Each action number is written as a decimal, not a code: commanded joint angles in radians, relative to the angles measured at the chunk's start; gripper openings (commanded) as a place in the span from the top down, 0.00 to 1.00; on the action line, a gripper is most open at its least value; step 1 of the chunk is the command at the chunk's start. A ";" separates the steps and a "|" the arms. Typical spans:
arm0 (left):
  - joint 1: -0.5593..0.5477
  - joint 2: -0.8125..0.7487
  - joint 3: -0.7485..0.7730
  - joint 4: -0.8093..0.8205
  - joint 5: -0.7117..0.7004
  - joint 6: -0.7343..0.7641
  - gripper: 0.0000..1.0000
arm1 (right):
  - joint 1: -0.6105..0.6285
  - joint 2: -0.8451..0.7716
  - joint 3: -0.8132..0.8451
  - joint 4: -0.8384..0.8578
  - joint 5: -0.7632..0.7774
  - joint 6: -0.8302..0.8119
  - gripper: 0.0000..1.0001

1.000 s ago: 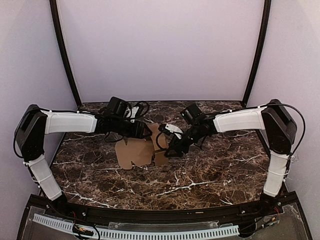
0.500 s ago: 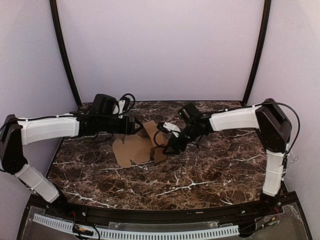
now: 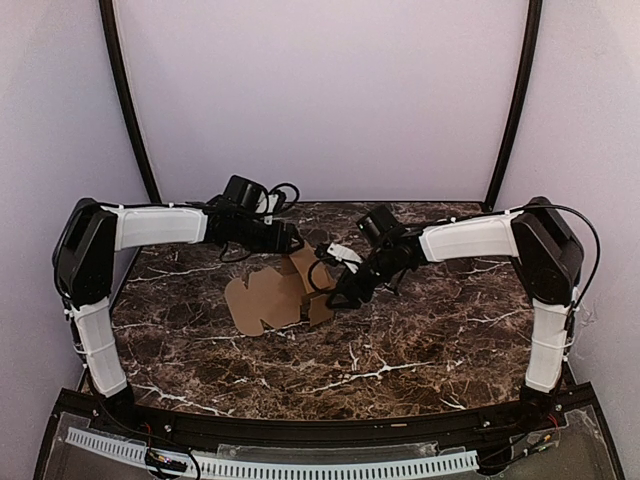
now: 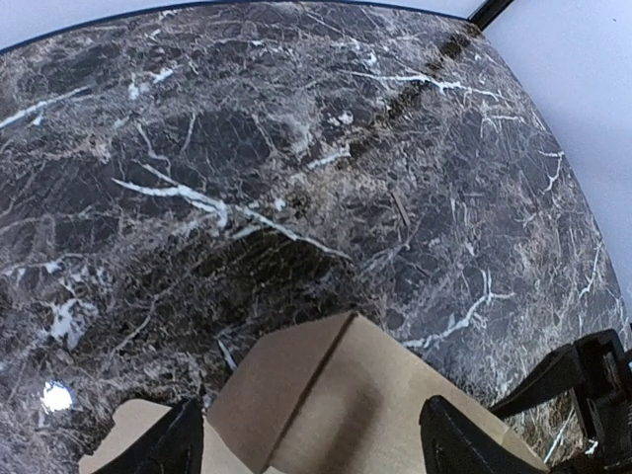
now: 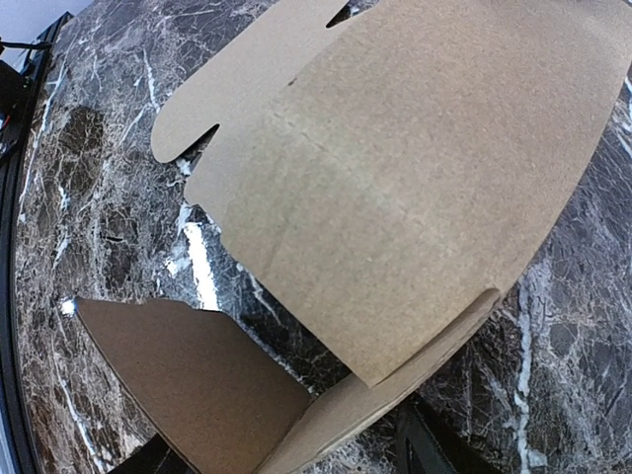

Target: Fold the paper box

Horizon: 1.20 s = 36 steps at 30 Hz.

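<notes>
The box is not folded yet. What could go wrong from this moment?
The left tool stands open over a creased panel of the paper box; closing off the crease may crumple it. The right tool, also open, straddles a flap edge; a push could slide the whole box across the marble table.

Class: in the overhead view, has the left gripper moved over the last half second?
Yes. The left gripper moved right, away from the left frame post, toward the paper box's far edge.
</notes>
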<state>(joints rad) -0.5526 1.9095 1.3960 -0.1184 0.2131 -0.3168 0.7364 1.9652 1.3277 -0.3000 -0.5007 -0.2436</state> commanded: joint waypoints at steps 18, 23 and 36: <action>-0.051 -0.319 -0.457 0.306 0.127 -0.314 0.34 | -0.005 0.077 0.106 -0.005 0.020 0.064 0.35; -0.093 -0.304 -0.480 0.321 0.105 -0.333 0.36 | -0.006 0.080 0.092 -0.001 0.033 0.059 0.35; -0.096 -0.440 -0.409 -0.146 -0.367 0.109 0.33 | -0.010 0.020 0.053 -0.006 0.044 0.037 0.36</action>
<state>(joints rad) -0.6529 1.4841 1.0031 -0.1055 0.0448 -0.4217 0.7319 2.0239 1.3964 -0.3065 -0.4690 -0.2001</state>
